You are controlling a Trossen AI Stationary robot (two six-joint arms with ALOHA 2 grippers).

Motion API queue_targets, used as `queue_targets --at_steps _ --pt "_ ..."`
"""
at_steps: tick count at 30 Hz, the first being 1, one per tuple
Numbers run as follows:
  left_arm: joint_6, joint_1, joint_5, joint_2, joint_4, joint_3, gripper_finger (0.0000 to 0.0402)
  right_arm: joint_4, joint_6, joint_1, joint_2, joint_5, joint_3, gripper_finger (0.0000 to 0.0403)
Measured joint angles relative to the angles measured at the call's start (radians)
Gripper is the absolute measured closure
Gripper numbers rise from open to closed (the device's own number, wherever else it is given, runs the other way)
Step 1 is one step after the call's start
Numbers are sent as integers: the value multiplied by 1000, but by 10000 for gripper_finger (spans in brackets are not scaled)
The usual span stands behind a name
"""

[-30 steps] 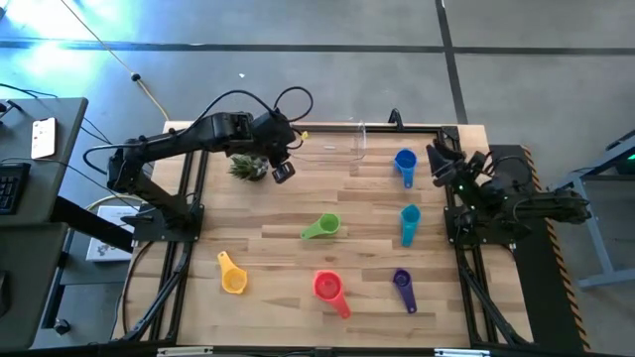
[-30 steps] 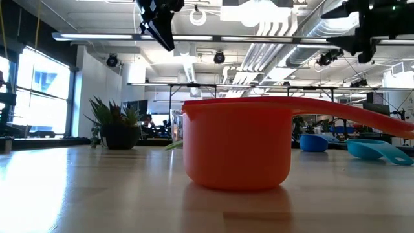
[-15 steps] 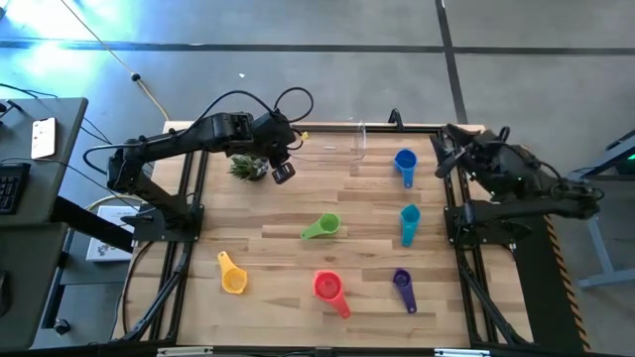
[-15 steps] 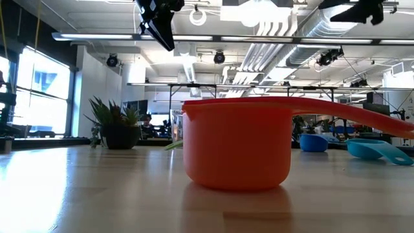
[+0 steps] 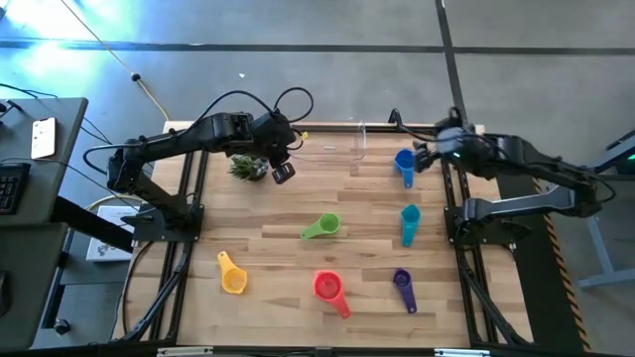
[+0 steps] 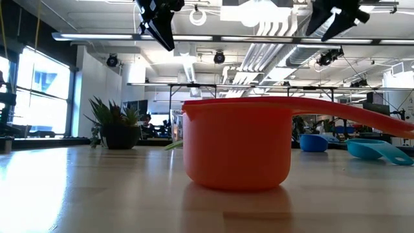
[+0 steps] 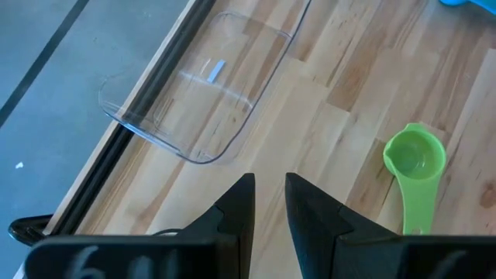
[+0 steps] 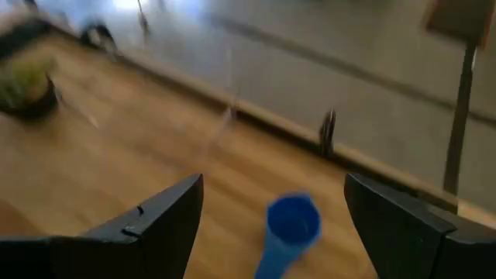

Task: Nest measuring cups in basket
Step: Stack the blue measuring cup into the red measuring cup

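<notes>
Blue cup (image 5: 404, 162) lies upper right of frame, just right of clear basket (image 5: 332, 147) at top centre. Basket holds nothing yet. Your right gripper (image 5: 421, 159) hangs beside blue cup, jaws wide, empty. Step: first pick. Next, you lower, close on rim. Left gripper (image 5: 281, 169) waits near plant (image 5: 246, 166), narrow gap, empty.

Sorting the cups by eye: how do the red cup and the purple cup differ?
The red cup has a plainly wider bowl than the purple cup. The red cup lies near the middle of the table's front edge, the purple cup farther toward the right arm's side. The red handle angles off to one side; the purple handle points nearly straight at the front edge. Both lie open side up on the wood, untouched.
</notes>
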Motion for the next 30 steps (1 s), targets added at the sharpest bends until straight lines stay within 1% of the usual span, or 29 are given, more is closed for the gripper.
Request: queue_targets --at_steps 6,8,11,19,25,30 --pt "0 0 0 0 0 0 339 -32 -118 -166 123 -314 1 98" --pt "0 0 0 0 0 0 339 -30 -153 -197 162 -371 1 98" --pt "0 0 0 0 0 0 339 -30 -189 -231 219 -396 1 98" --pt "-1 0 0 0 0 0 339 -30 -256 -309 400 -412 1 98" --pt "-1 0 0 0 0 0 339 -26 -300 -342 534 -413 1 98" --pt "-1 0 0 0 0 0 339 -12 -325 -356 618 -427 1 98"
